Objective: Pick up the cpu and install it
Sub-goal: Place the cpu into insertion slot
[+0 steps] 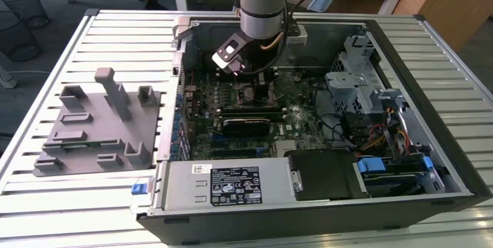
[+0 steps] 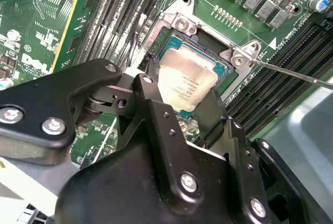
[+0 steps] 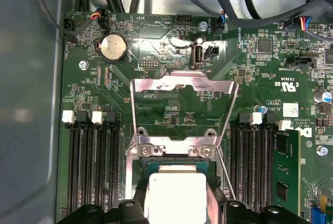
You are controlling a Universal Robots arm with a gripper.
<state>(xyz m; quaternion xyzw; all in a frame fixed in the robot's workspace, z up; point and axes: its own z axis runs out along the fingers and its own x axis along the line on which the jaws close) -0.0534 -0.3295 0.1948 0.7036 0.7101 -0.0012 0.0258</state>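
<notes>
your pincer is clamped on the cpu by two opposite edges. the chip's hovering right over the open socket, looks squared up with it, socket straight underneath, load plate flipped back out the way.

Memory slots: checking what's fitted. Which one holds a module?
The outermost slot of the bank farther from the coin cell, in the first wrist view: a green module stands in it; the others are bare.

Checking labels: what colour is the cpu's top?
Silvery metal on the cpu, clearest in the second wrist view.
</notes>
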